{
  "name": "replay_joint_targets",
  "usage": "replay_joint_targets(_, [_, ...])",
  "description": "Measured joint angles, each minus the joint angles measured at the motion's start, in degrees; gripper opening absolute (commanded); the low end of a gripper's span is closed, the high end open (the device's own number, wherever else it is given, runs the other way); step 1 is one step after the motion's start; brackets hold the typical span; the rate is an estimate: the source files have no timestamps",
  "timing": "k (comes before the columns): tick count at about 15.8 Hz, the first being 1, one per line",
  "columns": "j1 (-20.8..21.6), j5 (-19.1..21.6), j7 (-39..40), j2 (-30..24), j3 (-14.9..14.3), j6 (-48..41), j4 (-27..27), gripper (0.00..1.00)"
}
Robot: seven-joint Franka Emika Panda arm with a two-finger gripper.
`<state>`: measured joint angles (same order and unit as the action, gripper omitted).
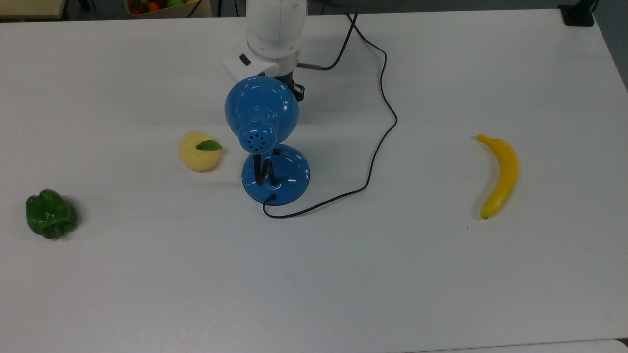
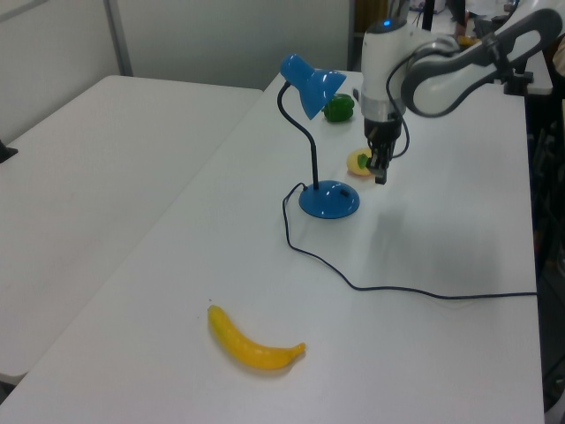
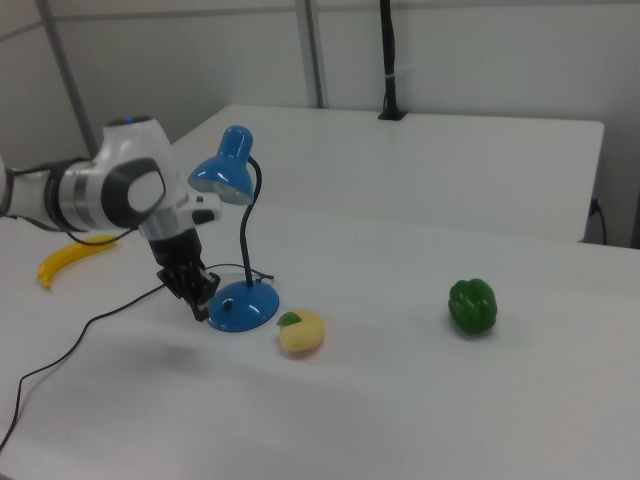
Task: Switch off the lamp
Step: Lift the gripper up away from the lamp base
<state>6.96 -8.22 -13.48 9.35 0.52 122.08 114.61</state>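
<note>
The small glossy blue desk lamp (image 1: 267, 142) with its dome shade and bent black neck stands upright near the middle of the white table (image 1: 441, 274), its thin dark cord (image 1: 378, 147) looping off the round base toward the top view's right and back to the far edge. The white arm's black two-finger gripper (image 2: 380, 170) hangs pointing down just beside the base, off the table and not touching the lamp, and the fingers are shut together with nothing between them. Just beside the base on the top view's left sits a pale yellow round fruit with a green leaf (image 1: 199, 150), a green bell pepper (image 1: 50, 214) lies well apart further that way, and a yellow banana (image 1: 500, 175) lies well apart on the top view's right.
</note>
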Motion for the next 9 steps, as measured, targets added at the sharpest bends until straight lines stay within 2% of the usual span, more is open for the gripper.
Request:
replay_joint_targets(5, [0.1, 0.0, 0.0, -4.0, 0.0, -12.3, -5.9, 0.0])
replay_joint_targets(9, [0.1, 0.2, 0.8, -5.4, 0.0, -20.9, -13.1, 0.0])
